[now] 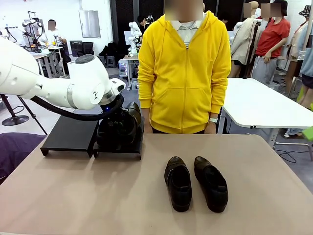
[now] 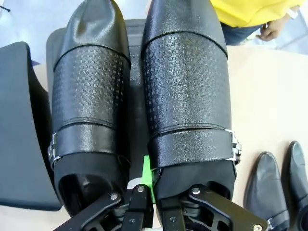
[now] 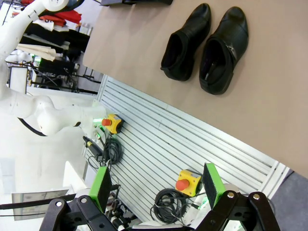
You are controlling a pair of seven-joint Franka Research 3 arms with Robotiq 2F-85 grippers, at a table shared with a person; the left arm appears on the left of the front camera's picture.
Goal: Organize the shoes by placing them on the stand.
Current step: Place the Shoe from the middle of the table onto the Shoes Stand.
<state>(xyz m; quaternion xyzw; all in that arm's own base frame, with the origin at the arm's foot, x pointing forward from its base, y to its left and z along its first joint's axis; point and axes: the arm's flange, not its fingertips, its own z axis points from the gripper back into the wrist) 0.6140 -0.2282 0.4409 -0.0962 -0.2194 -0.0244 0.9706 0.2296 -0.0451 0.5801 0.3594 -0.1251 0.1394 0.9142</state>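
Observation:
Two black shoes [image 2: 91,96] [image 2: 185,86] sit side by side, toes away from me, on the right platform of the stand [image 1: 117,152]. My left gripper [image 2: 149,180] is shut on the inner collar of the right-hand one, one finger inside its opening and a green pad [image 2: 147,175] outside. The left platform [image 1: 68,134] is bare. Another pair of shoes [image 1: 178,183] [image 1: 211,183] lies on the table [image 1: 73,196], also seen as shoes [image 3: 185,43] [image 3: 224,50] from the right wrist. My right gripper [image 3: 156,185] hangs open off the table's near edge, above the floor.
A person in a yellow hoodie [image 1: 183,73] stands at the far edge, hands down. Below my right gripper the slatted floor holds two yellow emergency-stop boxes [image 3: 185,182] [image 3: 109,122] and cables. A white table [image 1: 264,103] stands at the far right.

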